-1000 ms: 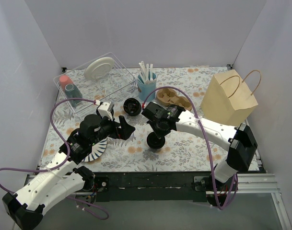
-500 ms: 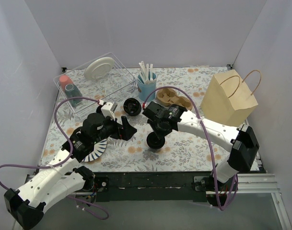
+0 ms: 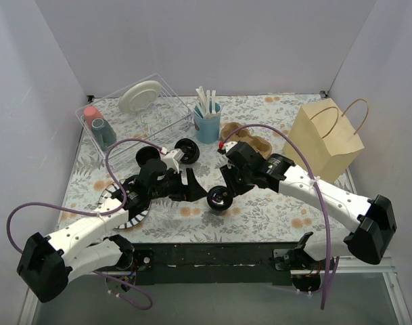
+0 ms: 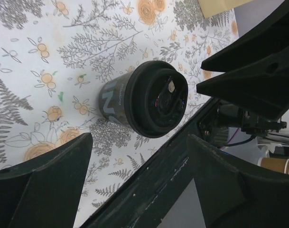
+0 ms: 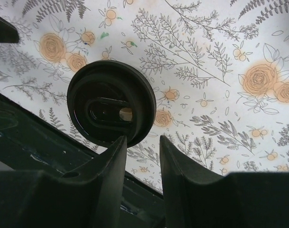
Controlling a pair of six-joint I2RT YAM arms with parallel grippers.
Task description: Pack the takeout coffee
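Top external view. Shows the takeout coffee (image 3: 219,198) standing upright on the table (image 3: 273,210) near the front edge, well apart from the brown paper bag (image 3: 324,139) at the far right. Puts the left end effector (image 3: 192,188) just beside it on the left, and the right end effector (image 3: 229,183) just beside it, behind and to the right (little to choose between them for nearness).

Left wrist view. Looks down at an angle on the lid (image 4: 156,102), with the takeout coffee ahead of the left end effector (image 4: 139,140) and centred between its fingers (image 4: 49,185). Spread wide, gripping nothing, touching nothing. Seems well lined up for a grasp from the side, given the vertical long axis.

Right wrist view. Catches the lid (image 5: 111,108) off to the left of the right end effector (image 5: 142,142), mostly outside the gap. Parted only narrowly and empty, probably too narrow to take the takeout coffee as it stands.
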